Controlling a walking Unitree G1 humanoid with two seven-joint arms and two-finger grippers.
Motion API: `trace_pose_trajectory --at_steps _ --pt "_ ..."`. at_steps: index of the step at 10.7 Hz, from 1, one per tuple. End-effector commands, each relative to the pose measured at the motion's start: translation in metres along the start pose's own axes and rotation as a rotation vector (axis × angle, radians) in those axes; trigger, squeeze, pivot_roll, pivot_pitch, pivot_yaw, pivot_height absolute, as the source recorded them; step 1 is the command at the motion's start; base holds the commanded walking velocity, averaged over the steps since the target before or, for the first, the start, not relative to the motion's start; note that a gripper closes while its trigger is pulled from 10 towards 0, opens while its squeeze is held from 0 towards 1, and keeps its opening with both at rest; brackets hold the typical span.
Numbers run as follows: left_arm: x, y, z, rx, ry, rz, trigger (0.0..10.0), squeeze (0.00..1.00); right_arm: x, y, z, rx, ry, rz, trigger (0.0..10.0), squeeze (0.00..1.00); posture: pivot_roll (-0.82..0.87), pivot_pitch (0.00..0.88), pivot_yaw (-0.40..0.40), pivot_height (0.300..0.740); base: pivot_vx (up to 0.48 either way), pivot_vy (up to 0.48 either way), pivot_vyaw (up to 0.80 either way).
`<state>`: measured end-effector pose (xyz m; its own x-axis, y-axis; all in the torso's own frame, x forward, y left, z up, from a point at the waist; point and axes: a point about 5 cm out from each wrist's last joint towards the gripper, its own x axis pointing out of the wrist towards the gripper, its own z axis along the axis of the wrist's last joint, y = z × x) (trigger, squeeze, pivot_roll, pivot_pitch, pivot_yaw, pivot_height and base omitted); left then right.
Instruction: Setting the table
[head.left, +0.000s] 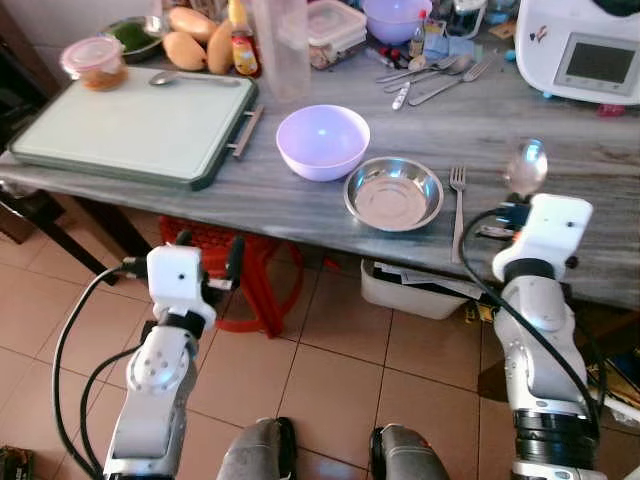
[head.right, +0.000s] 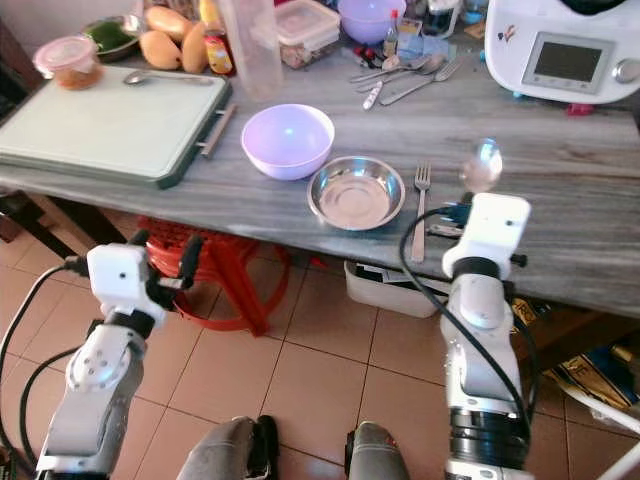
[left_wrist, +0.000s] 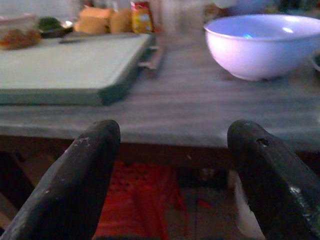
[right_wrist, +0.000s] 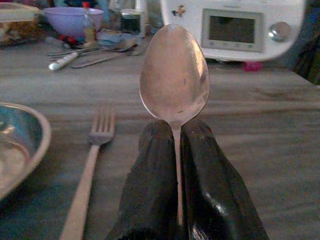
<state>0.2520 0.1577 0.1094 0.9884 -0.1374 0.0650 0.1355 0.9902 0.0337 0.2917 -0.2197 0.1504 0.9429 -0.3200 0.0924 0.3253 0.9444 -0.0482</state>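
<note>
I've got the right gripper (right_wrist: 176, 150) clamped on a shiny metal tablespoon (right_wrist: 174, 75), the two black fingers (right_wrist: 150, 165) squeezed flat against the thin handle with the bowl sticking straight out past the tips. I'd say holding it high on the handle, right by the bowl, keeps the bowl end free, so it can be laid down flat without the fingers hitting the wood.

From the head cameras the spoon (head.left: 526, 166) hangs over the grey wood-grain tabletop (head.left: 600, 200), just to the right of the steel dinner fork (head.left: 458, 210). The fork lies lengthwise right beside the round stainless steel dish (head.left: 394, 192), tines pointing away from me. The glossy lilac plastic bowl (head.left: 322, 141) sits touching or nearly touching the dish on its far-left side. Looks like a place setting: dish in the middle, fork next to it, spoon probably meant to go parallel to the fork on its outer side. The spoon isn't touching the table yet.

The left gripper (left_wrist: 172, 165) is spread wide and empty, held just off the table edge in front of the pale green cutting board (head.left: 130, 130), well apart from the setting. More loose cutlery (head.left: 430, 75) lies near the back by the white kitchen appliance (head.left: 585, 50).
</note>
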Motion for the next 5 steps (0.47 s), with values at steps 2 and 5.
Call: trace_pose_trajectory --at_steps 2,5 --pt "-0.003 0.0 0.002 0.0 0.008 -0.021 10.0 0.0 0.003 -0.014 -0.006 0.016 0.041 -0.067 10.0 0.0 -0.02 0.194 0.082 0.74 0.0 0.0 0.0" --pt "-0.004 -0.003 0.005 -0.006 0.018 -0.054 10.0 0.0 0.013 -0.014 -0.007 0.073 0.079 -0.084 10.0 0.0 -0.01 0.219 0.095 0.74 0.0 0.0 -0.27"
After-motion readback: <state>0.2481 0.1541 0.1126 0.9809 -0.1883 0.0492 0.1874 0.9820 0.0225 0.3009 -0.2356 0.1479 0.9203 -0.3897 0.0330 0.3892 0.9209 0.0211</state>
